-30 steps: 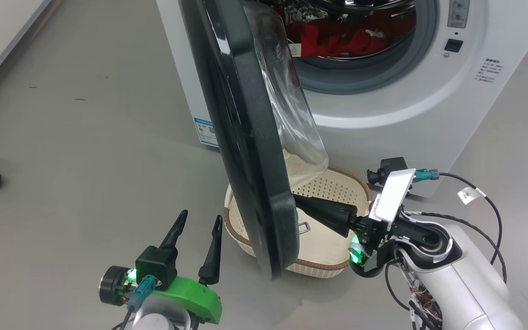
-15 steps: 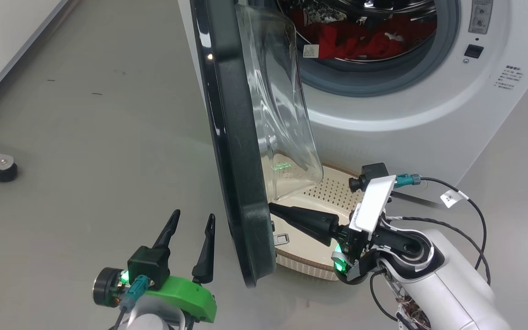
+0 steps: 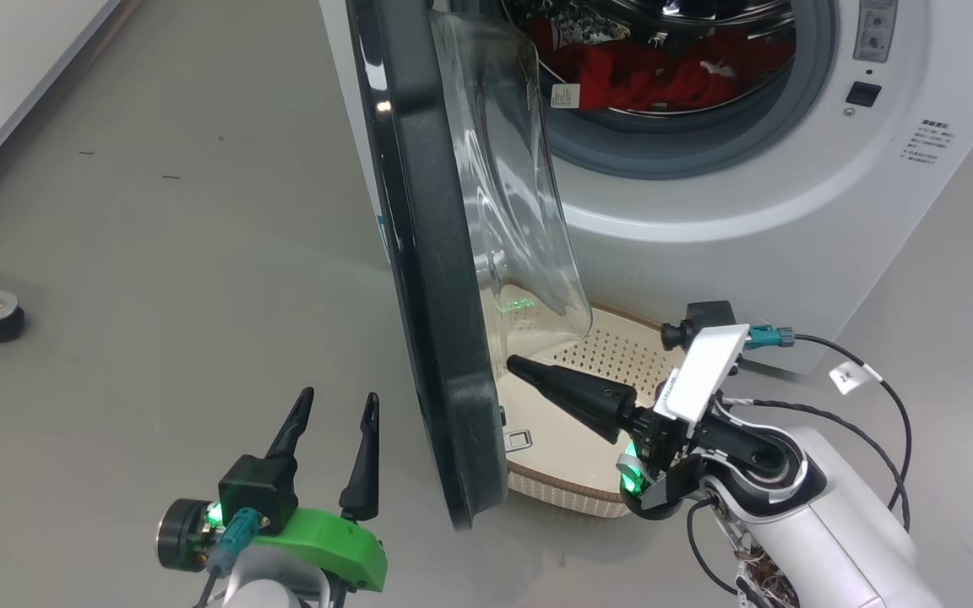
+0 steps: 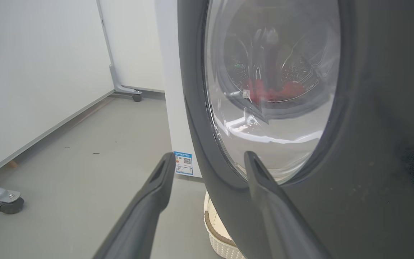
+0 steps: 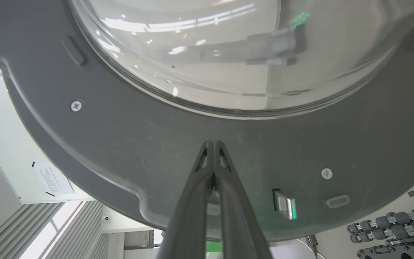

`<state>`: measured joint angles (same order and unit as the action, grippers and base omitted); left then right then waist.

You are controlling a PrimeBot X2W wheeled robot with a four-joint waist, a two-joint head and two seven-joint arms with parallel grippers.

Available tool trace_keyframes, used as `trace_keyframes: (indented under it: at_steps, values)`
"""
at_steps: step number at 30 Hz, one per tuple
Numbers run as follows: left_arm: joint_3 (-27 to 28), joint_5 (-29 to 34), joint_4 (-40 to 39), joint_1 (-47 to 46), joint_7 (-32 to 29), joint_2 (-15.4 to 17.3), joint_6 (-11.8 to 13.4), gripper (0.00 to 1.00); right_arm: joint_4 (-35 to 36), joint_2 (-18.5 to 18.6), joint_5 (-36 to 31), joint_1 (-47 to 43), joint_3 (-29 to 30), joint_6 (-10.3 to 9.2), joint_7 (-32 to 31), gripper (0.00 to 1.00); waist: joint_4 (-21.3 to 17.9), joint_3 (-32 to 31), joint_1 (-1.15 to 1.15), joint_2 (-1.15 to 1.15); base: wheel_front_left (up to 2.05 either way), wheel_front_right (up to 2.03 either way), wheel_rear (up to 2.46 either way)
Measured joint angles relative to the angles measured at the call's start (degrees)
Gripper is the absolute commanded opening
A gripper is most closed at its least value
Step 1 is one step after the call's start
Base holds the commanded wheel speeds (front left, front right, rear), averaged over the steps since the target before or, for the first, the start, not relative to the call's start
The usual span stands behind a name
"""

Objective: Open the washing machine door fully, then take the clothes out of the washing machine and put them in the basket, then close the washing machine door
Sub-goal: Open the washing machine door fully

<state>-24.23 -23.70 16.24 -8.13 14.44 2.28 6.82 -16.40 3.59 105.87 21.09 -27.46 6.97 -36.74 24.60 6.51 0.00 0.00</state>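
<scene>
Head view, washing machine door (image 3: 432, 253) edge-on, near-vertical, inner side facing right

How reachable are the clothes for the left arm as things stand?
Probably not yet. The left arm's open fingers sit outside the door, which stands partly open between them and the clothes in the washer. The right arm's shut fingers are at the door's inner side.

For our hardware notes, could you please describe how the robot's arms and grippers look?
Both have long, dark, tapered fingers. The left gripper sits on a bright green mount with a teal connector; the right gripper has a white plate, teal connector, tagged black cable and white forearm.
</scene>
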Motion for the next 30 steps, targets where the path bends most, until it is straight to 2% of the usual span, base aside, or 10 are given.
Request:
trace_keyframes:
  at_steps: [8, 9, 10, 11, 12, 23, 30]
  values:
    - [0.0, 0.0, 0.1, 0.6, 0.0, 0.0, 0.0, 1.0, 2.6, 0.0, -0.5, -3.2, 6.4, 0.0, 5.4, 0.0, -0.9, -0.4, 0.0, 0.0, 0.0, 0.0, 0.0]
    - [0.1, 0.0, 0.1, 0.6, 0.0, 0.0, 0.0, 1.0, 3.0, 0.1, -0.8, -3.7, 7.1, 0.0, 6.2, 0.15, -1.0, -0.5, 0.0, 0.0, 0.0, 0.0, 0.0]
    - [0.1, 0.0, 0.1, 0.6, 0.0, 0.0, 0.0, 1.0, 3.0, 0.1, -0.8, -3.7, 7.1, 0.0, 6.2, 0.42, -1.0, -0.5, 0.0, 0.0, 0.0, 0.0, 0.0]
    - [0.4, 0.0, 0.1, 0.7, 0.0, 0.0, 0.0, 1.0, 3.2, 0.2, -1.2, -4.2, 7.7, 0.0, 6.8, 0.77, -1.1, -0.6, 0.0, 0.0, 0.0, 0.0, 0.0]
    - [0.6, 0.0, 0.2, 0.8, 0.0, 0.0, 0.0, 1.0, 3.2, 0.2, -1.5, -4.8, 8.4, 0.0, 7.7, 1.0, -1.2, -0.7, 0.0, 0.0, 0.0, 0.0, 0.0]
    - [2.4, 0.2, 0.8, 2.6, 0.0, 0.1, 0.0, 1.0, 2.7, 1.5, -8.8, -11.4, 13.5, 0.0, 19.2, 1.0, -3.2, -2.1, 0.0, 0.0, 0.0, 0.0, 0.0]
    - [2.8, 0.2, 0.9, 2.7, 0.0, 0.1, 0.0, 1.0, 2.9, 5.7, -19.0, -15.1, 14.5, 0.0, 27.0, 1.0, -4.0, -2.4, 0.0, 0.0, 0.0, 0.0, 0.0]
